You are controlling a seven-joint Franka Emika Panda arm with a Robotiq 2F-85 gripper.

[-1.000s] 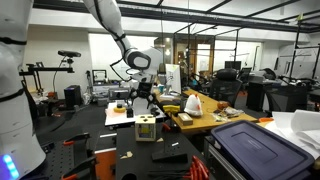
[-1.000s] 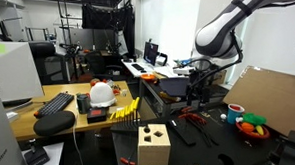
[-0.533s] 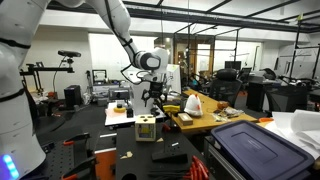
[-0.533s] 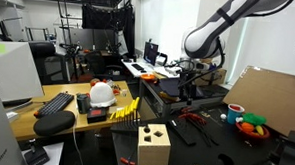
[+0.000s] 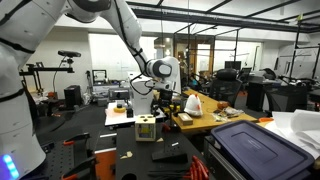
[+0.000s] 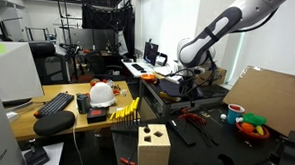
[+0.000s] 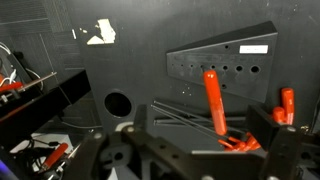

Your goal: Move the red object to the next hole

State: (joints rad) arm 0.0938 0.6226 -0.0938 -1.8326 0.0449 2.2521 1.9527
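In the wrist view, red-handled tools (image 7: 12,88) lay at the far left, well apart from the plate (image 7: 235,55). Nearer to it, but still left of it, a round hole (image 7: 118,103) opened in the black table (image 7: 60,40). A white patch (image 7: 100,32) showed above that hole, up and left of the plate's corner.

The plate was grey and wedge-shaped, with a row of small holes across its middle. The red peg (image 7: 214,102) stood in that row, with empty holes to either side of it. I could not tell by count which hole it sat in. Its shaft ran from the row towards the plate's lower edge in the picture. Just beyond that edge lay more red handles (image 7: 240,144). Another red handle (image 7: 287,102) stood upright just off the plate's right end.

The gripper (image 7: 195,158) hung above the plate's lower edge, clear of the peg. Its fingers (image 7: 100,152) stood as wide apart as they could, one off the plate's left side and one near its right end. Nothing was held between them.

In both exterior views the gripper (image 5: 163,97) (image 6: 187,91) pointed down over the table. The plate below it was too small and dark there to make out.
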